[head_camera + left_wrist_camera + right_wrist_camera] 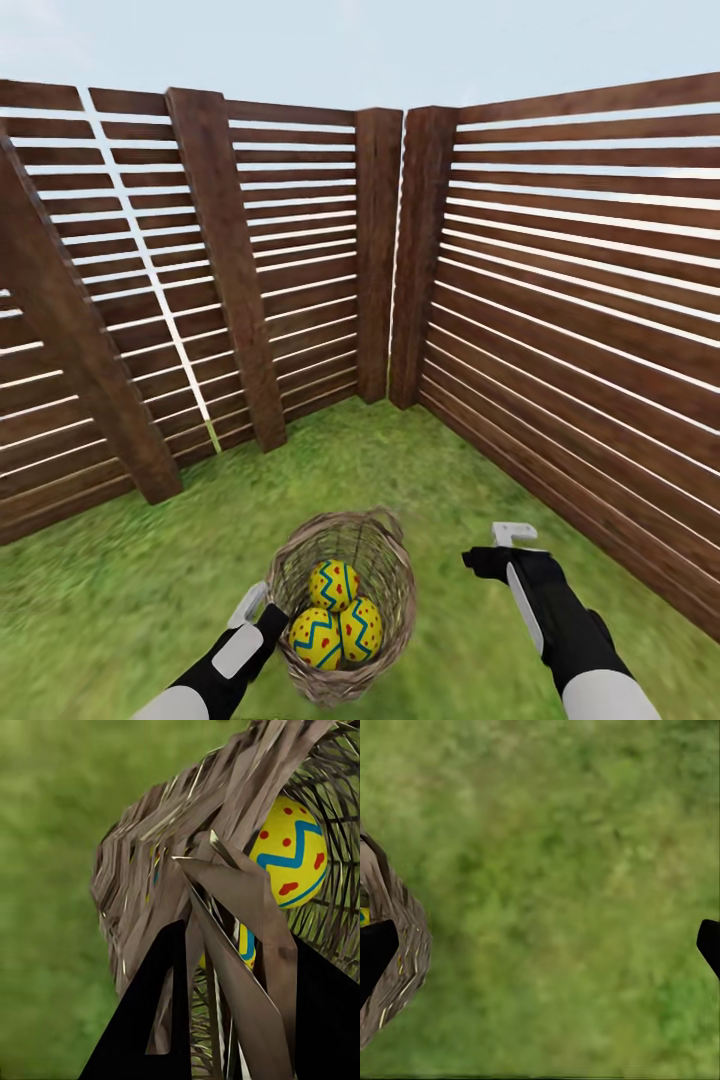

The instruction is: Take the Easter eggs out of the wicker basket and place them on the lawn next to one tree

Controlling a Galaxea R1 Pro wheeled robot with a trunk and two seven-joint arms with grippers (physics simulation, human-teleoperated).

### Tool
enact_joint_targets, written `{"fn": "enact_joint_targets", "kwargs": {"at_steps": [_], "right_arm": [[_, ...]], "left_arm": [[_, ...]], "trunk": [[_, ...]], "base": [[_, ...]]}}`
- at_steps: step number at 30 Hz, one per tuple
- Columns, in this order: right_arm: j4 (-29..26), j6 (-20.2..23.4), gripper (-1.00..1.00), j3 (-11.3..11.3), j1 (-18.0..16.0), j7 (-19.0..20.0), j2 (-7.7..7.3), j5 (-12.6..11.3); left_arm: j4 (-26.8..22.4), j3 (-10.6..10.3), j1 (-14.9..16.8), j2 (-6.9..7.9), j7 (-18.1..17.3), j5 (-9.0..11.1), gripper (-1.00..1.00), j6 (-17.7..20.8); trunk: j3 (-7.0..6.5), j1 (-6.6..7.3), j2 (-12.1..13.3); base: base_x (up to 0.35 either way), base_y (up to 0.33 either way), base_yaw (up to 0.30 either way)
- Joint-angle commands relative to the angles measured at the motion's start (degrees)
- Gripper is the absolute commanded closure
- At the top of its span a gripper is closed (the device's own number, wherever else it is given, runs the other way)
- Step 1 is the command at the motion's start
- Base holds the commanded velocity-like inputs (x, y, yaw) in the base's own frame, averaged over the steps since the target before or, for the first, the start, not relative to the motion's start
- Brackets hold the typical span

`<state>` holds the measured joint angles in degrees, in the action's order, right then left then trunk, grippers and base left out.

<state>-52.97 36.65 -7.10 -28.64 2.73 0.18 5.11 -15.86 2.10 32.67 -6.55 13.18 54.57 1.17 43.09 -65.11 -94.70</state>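
The wicker basket (345, 610) hangs tilted above the lawn (120, 590) in a corner of the brown slatted fence (560, 330), and all three Easter eggs (335, 615) sit inside it — one on top, two side by side below. The left gripper (262, 612) is clamped on the basket's rim; its wrist view shows dark fingers (150, 1020) straddling the woven wall, an egg just beyond. The right gripper (497, 553) hovers just beside the basket, fingers spread wide and holding nothing.
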Motion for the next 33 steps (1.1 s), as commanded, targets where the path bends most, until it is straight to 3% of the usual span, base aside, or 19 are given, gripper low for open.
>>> {"fn": "enact_joint_targets", "kwargs": {"at_steps": [1, 5, 15, 21, 22, 23, 24, 25, 27, 33], "right_arm": [[0.6, 0.2, -1.00, -0.1, 0.0, 0.3, -0.04, 0.5], [3.1, 0.0, -1.00, 0.0, 0.0, 0.3, -0.09, 0.6], [3.6, -0.1, -1.00, 0.0, 0.0, 0.3, -0.19, 0.7], [8.2, -4.0, -1.00, -0.1, 0.0, 0.3, -0.21, 0.6], [12.1, -6.8, -1.00, -0.1, 0.0, 0.2, -0.22, 0.7], [18.0, -13.3, -1.00, -0.1, 0.0, 0.1, -0.25, 0.8], [28.9, -27.7, -1.00, -0.1, 0.0, 0.1, -0.34, 0.9], [32.2, -32.8, -1.00, -0.1, 0.0, 0.1, -0.45, 0.8], [33.9, -34.7, -1.00, -0.2, 0.3, -0.2, -0.83, 1.0], [35.8, -34.2, -1.00, 0.2, 2.3, 0.3, -1.84, 1.8]], "left_arm": [[-0.1, 0.2, 0.0, -0.04, 0.4, 0.1, 1.00, 0.2], [-0.1, 0.3, 0.0, -0.04, 0.4, 0.1, 1.00, 0.2], [0.0, 0.3, 0.0, -0.04, 0.4, 0.2, 1.00, 0.2], [0.2, 0.4, 0.0, 0.84, 0.3, 0.3, 1.00, 0.2], [0.2, 0.4, 0.0, 1.20, 0.3, 0.3, 1.00, 0.2], [0.2, 0.4, 0.0, 1.44, 0.3, 0.3, 1.00, 0.2], [0.2, 0.4, 0.0, 1.53, 0.3, 0.3, 1.00, 0.2], [0.2, 0.4, 0.0, 1.53, 0.3, 0.3, 1.00, 0.2], [0.1, 0.8, 0.0, 1.87, 0.2, 0.3, 1.00, 0.2], [-0.1, 1.7, -0.4, 3.87, -0.8, 0.4, 1.00, 0.2]], "trunk": [[-0.14, 0.23, 0.4], [-0.86, 1.11, 2.0], [-2.65, 3.31, 6.0], [-3.73, 4.62, 8.4], [-3.91, 4.84, 8.8], [-4.09, 5.06, 9.2], [-4.27, 5.28, 9.6], [-4.45, 5.50, 10.0], [-4.62, 5.71, 10.4], [-4.62, 5.71, 10.4]], "base": [[0.000, 0.000, 0.293], [0.000, 0.000, 0.293], [0.000, 0.000, 0.275], [0.000, 0.000, 0.254], [0.000, 0.000, 0.293], [0.000, 0.000, 0.294], [0.000, 0.000, 0.123], [0.000, 0.000, 0.040], [0.000, 0.000, 0.008], [0.000, 0.000, 0.000]]}}
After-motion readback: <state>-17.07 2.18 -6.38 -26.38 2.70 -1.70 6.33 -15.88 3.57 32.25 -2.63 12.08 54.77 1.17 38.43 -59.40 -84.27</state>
